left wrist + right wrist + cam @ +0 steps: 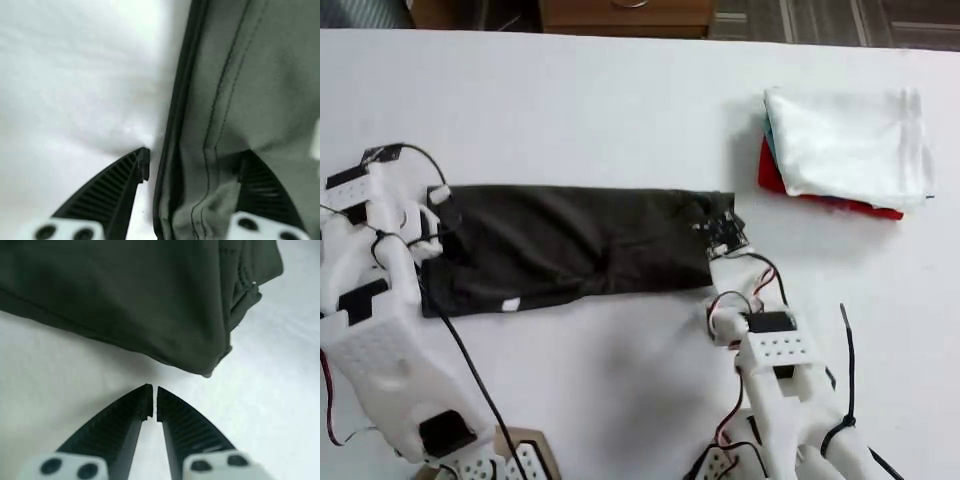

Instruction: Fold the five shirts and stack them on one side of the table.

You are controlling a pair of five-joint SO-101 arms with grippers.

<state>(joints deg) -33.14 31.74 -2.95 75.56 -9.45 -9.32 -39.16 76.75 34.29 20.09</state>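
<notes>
- While the black shirt is lying as a long, narrow band across the middle of the worktop, already doubled lengthwise, it is looking soft, light and limp. I am judging that it will be sagging and slipping out of shape unless it is taken by a firm edge.
- The stitched hem at one end is offering the best hold, since the seamed cloth there is thicker than a single layer.
- The left hand is sitting at that end with its jaws apart. One finger is resting over bare worktop and the other over the cloth, so the shirt's edge is running between them, and nothing is being pinched yet.
- The right hand is hanging at the opposite end with its jaws together and empty, its tips pointing at the shirt's corner from just short of it.
- To my eye the band is calling for a crosswise fold or two. Both ends are needing an even lift, or the limp cloth will be twisting and the lengthwise fold will be opening.
- The stack of folded shirts, white on top with red showing beneath, is waiting well apart on the right arm's side, toward the far edge of the worktop.
</notes>
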